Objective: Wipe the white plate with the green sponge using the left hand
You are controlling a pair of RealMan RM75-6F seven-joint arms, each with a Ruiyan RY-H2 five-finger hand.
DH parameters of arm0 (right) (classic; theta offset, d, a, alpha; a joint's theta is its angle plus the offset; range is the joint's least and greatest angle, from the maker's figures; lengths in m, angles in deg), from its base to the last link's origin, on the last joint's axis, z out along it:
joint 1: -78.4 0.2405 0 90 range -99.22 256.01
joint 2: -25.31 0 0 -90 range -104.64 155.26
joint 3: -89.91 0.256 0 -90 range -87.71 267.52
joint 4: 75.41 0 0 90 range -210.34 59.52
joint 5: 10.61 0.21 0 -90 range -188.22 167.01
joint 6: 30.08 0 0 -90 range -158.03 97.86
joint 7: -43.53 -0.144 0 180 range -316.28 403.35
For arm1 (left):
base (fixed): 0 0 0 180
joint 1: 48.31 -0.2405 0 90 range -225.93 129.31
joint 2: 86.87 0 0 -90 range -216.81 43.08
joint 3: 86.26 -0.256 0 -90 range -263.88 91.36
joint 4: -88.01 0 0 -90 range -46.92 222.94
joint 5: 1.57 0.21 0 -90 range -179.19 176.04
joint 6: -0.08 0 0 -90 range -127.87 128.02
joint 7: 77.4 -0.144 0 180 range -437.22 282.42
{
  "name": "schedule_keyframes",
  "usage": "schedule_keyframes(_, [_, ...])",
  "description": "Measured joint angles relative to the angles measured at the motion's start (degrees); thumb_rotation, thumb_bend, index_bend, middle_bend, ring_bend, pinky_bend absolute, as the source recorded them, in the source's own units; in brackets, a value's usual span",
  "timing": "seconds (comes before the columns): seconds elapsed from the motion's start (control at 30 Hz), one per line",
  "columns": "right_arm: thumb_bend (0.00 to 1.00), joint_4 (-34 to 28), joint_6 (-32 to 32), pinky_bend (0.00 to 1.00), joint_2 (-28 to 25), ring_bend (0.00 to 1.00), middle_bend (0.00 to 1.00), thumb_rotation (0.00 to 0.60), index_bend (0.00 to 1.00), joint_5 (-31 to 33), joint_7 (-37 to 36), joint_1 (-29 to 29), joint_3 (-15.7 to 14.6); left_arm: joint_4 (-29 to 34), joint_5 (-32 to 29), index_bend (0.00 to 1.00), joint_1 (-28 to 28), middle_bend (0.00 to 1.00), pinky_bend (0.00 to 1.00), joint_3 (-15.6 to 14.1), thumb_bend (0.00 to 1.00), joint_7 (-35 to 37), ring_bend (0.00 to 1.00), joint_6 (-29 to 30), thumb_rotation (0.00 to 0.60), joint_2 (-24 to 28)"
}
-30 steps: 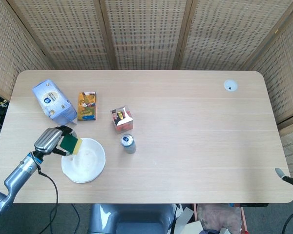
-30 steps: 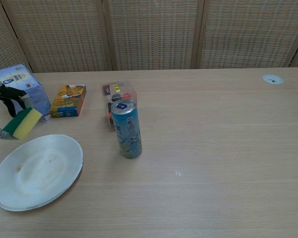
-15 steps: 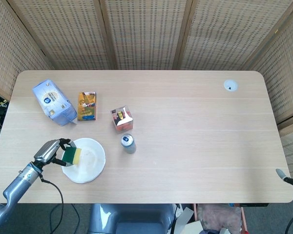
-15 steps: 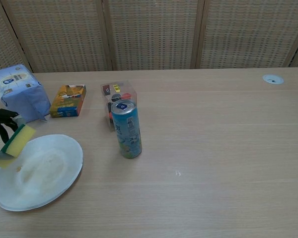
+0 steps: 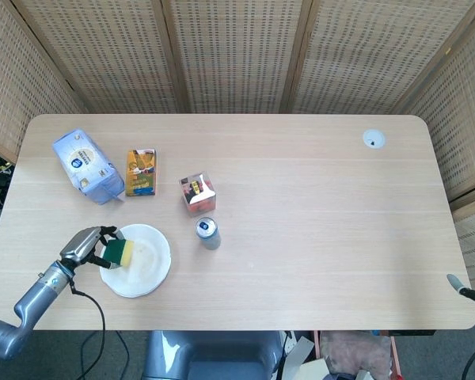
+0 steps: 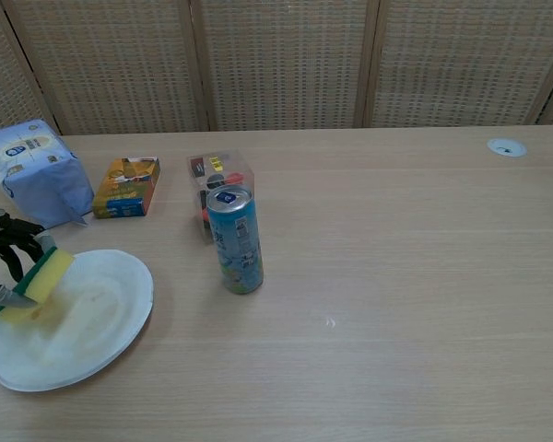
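Left hand (image 5: 85, 245) grips the green sponge (image 5: 117, 252), fingers curled around it, sponge over the left part of the white plate (image 5: 146, 273) on the surface (image 5: 317, 222); contact unclear. Chest view cuts the hand at the frame edge. Right hand out of sight.

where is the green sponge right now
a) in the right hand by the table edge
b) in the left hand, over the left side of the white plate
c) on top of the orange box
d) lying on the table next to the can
b: the left hand holds the green sponge, yellow side toward the camera in the chest view, over the left part of the white plate.
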Motion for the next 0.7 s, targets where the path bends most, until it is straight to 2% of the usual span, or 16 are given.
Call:
schedule_keyframes(0.43, [0.0,0.06,0.18,0.0,-0.21,0.0,0.0,0.6,0.0,0.01,-0.7,-0.17,0.0,-3.06,0.3,0.47,-0.19,0.44,0.4,0.04,0.04,2.28,0.31,-1.29,0.6,-2.01])
schedule_keyframes(0.7, [0.0,0.07,0.14,0.0,-0.39,0.0,0.0,0.6,0.0,0.0,-1.09,-0.23,-0.03,-3.08,1.51,0.47,-0.37,0.44,0.4,0.31,0.04,3.58,0.31,1.02,0.6,-1.86])
